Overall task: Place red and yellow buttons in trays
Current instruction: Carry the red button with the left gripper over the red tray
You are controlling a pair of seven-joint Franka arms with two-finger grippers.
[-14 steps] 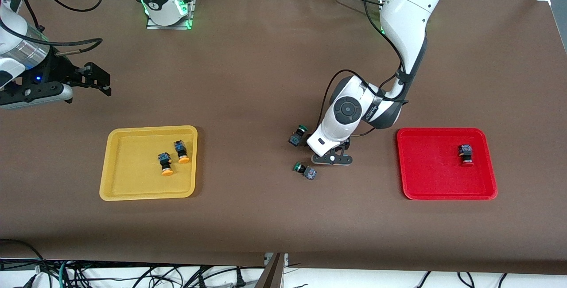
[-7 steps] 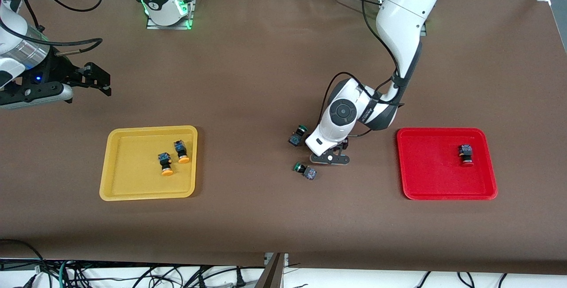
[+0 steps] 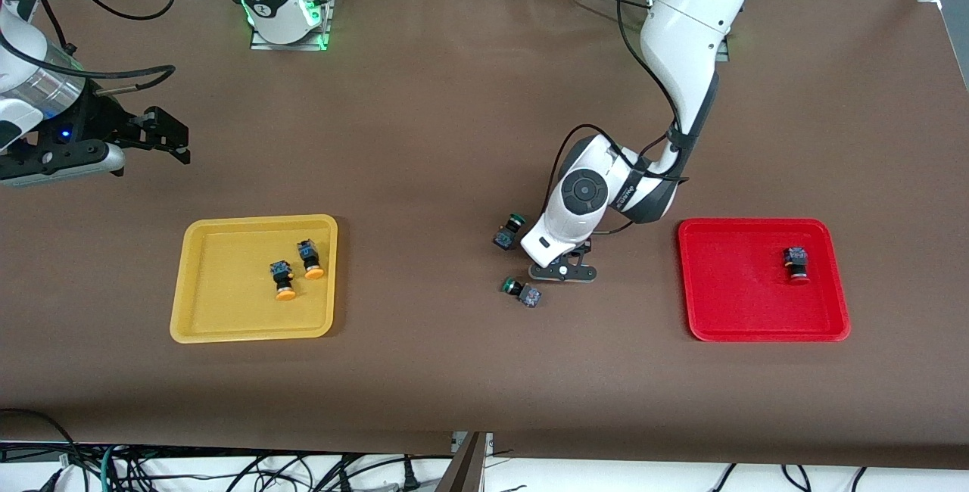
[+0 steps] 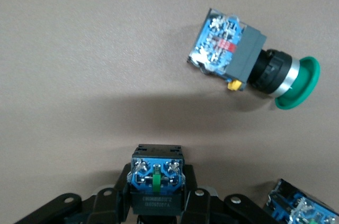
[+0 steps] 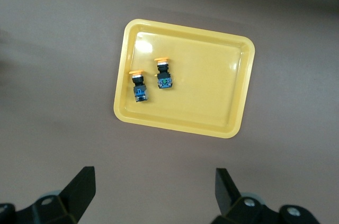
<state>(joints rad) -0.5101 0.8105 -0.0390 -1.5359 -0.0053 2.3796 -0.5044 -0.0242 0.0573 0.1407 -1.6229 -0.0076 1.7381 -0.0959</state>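
Left gripper (image 4: pixel 157 208) clenches a button (image 4: pixel 157 173), cap hidden, between two green-capped switches (image 3: pixel 509 230) (image 3: pixel 522 291); right gripper (image 5: pixel 153 195) waits, fingers spread, above the yellow tray (image 5: pixel 233 97) holding two yellow buttons (image 5: pixel 139 86) (image 5: pixel 163 73); the red tray (image 3: pixel 727 288) holds one, probably red (image 3: pixel 796 263).

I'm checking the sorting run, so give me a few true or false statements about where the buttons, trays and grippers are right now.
1. Two yellow-capped buttons lie in the yellow tray. True.
2. The red tray holds two buttons. False: only one red-capped button shows in it.
3. The left gripper is shut on a button body. True; its cap is hidden.
4. Both green-capped buttons sit in the red tray. False: they lie on the table between the trays.
5. The right gripper is shut over the red tray. False: it waits open, above the yellow tray.
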